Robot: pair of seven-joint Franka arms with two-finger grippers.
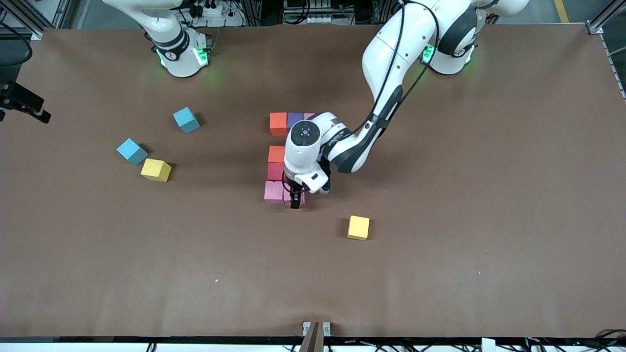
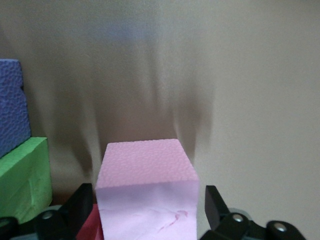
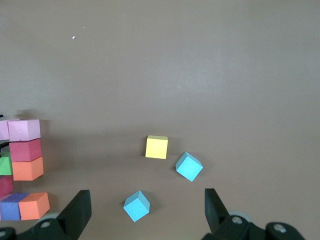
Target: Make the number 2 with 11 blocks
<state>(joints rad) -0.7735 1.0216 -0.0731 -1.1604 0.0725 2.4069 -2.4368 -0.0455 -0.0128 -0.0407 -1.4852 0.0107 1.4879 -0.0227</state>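
From the front, my left claw (image 1: pixel 295 198) hangs low over the nearest row of the number 2 (image 1: pixel 285 161), right at a pink block (image 1: pixel 296 197) that sits beside another pink block (image 1: pixel 273 191). Red (image 1: pixel 275 171) and orange (image 1: pixel 276 154) blocks rise above them, and an orange (image 1: pixel 278 123) and a purple block (image 1: pixel 295 119) head the figure; my arm hides the rest. One yellow block (image 1: pixel 358 227) lies nearer the camera, another (image 1: pixel 156 170) toward the right arm's end by two blue cubes (image 1: pixel 132 151).

Through my left wrist, my fingers (image 2: pixel 216 205) stand apart on either side of the pink block (image 2: pixel 146 187), not gripping it. If I lift crooked, a finger could drag that block out of line or knock its neighbours, the green (image 2: pixel 22 175) and purple (image 2: pixel 11 112) ones.

My right wrist shows that claw (image 3: pixel 145 212) open and waiting high over the table, looking down on the yellow block (image 3: pixel 157 146). Picking a blue cube (image 3: pixel 189 166) instead would not spoil the figure.
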